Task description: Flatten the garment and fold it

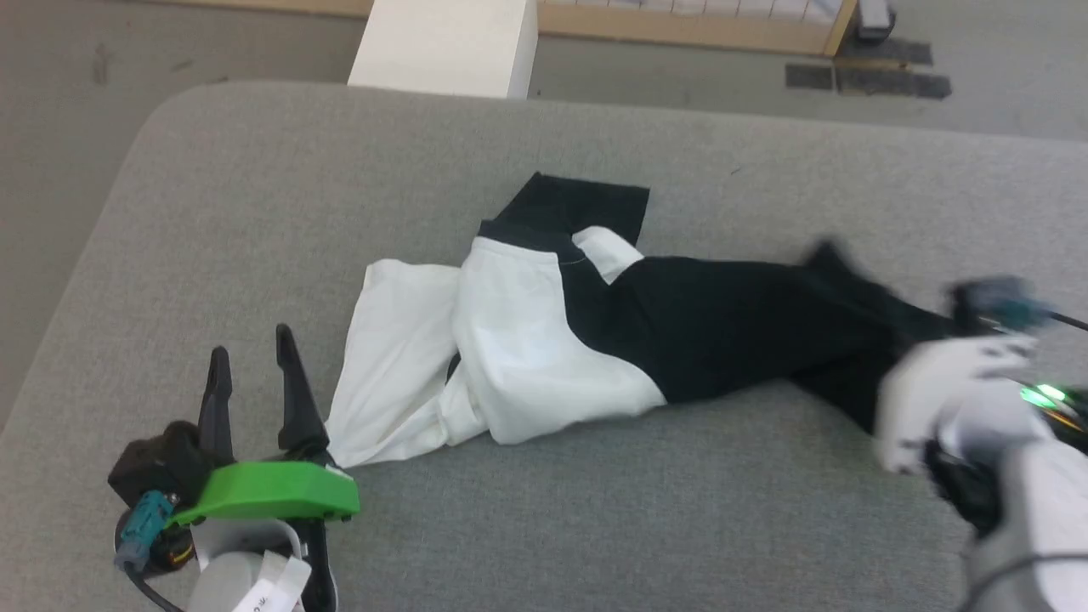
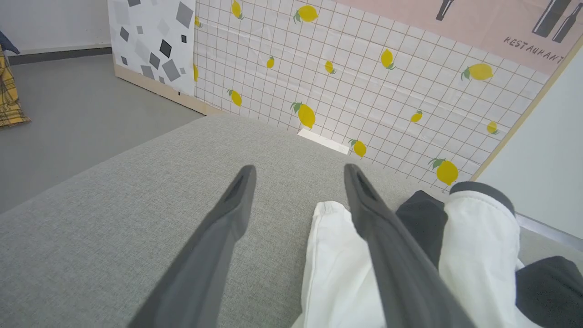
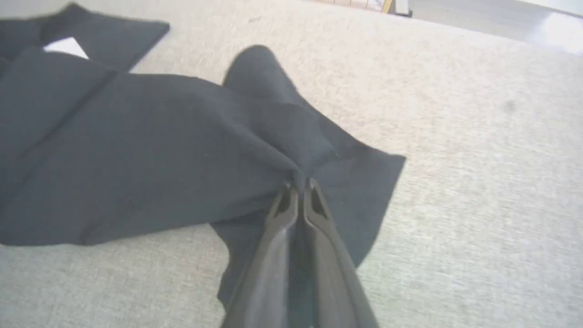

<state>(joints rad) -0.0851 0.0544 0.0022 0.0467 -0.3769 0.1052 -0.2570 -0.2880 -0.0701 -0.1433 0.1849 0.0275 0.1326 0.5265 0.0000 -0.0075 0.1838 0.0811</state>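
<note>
Pinching black end of shirt (image 1: 544, 340), right gripper (image 3: 298, 186) fingers closed on cloth. Shirt lies bunched on grey cushion (image 1: 255, 187). Left gripper (image 1: 252, 344) spread wide, empty, beside white hem; should clamp hem, then pull apart evenly.

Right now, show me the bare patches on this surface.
Bare: grey fabric surface beyond the crumpled white-and-black T-shirt to the far edge, and the near strip in front of it. Crowded: the middle, shirt spanning left pincer to right pincer.
</note>
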